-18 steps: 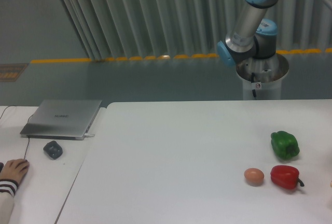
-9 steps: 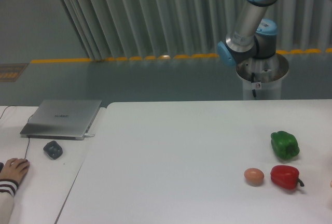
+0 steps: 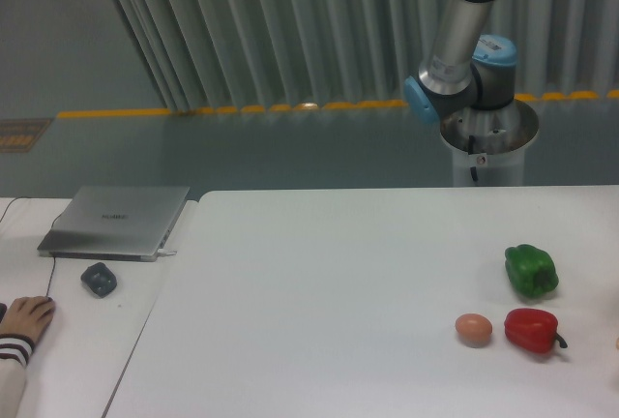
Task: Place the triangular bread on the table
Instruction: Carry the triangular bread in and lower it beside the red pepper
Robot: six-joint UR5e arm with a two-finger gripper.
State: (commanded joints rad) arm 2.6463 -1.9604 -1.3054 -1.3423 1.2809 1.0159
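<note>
The triangular bread is out of view; only a tiny tan sliver shows at the right edge of the frame and I cannot tell what it is. The large white table (image 3: 319, 283) fills the lower part of the camera view. Only the arm's base and lower joints (image 3: 464, 60) show at the top right, behind the table. The gripper is out of the frame, so its state is hidden.
On the table's right side lie a green bell pepper (image 3: 530, 270), a red bell pepper (image 3: 532, 331) and a small tan egg (image 3: 473, 329). On the narrower desk at left are a grey laptop (image 3: 118, 220), a dark mouse (image 3: 99, 279) and a person's hand (image 3: 24, 319).
The arm's upper joint has shifted slightly up and left at the top of the frame. The things on the table have not moved.
</note>
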